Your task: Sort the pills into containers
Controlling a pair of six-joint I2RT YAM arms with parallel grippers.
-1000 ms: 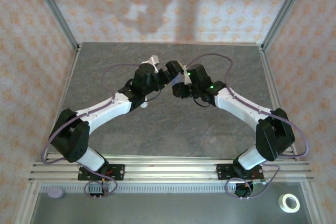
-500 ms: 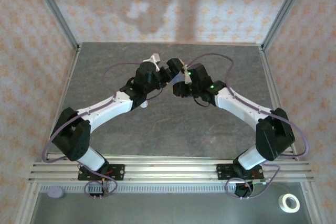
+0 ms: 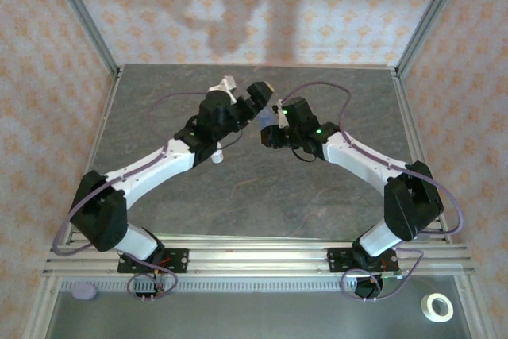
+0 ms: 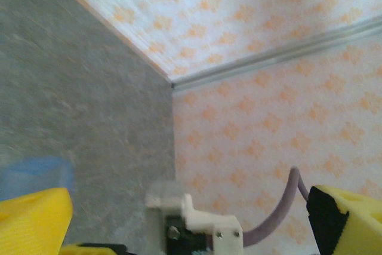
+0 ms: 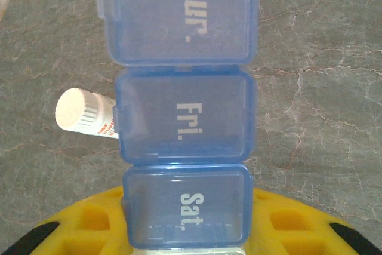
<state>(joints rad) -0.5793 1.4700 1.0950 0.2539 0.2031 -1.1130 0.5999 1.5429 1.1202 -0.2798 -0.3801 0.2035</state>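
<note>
The containers point(image 5: 185, 120) are a translucent blue strip of joined compartments marked Thur., Fri. and Sat., all lids closed. My right gripper point(image 5: 186, 240) is shut on the Sat. end, holding the strip above the table, and its yellow fingers point(image 5: 89, 228) show on either side. In the top view the right gripper point(image 3: 268, 128) sits mid-table, facing the left gripper point(image 3: 254, 98). The left gripper point(image 4: 191, 225) is wide open and holds nothing, with yellow fingertips point(image 4: 33, 219) at the frame's lower corners. A blue blur point(image 4: 37, 173) lies by its left finger. No pills are in view.
A small white bottle point(image 5: 83, 113) stands upright on the grey table point(image 5: 322, 88), left of the strip. It also shows as the white bottle point(image 3: 216, 158) under the left forearm. Patterned walls point(image 3: 48, 77) close in three sides. A tape roll point(image 3: 436, 306) lies outside, front right.
The left arm has shifted slightly, bringing its open gripper up and a little back, still close beside the right gripper. The right arm has barely moved and keeps its grip.
</note>
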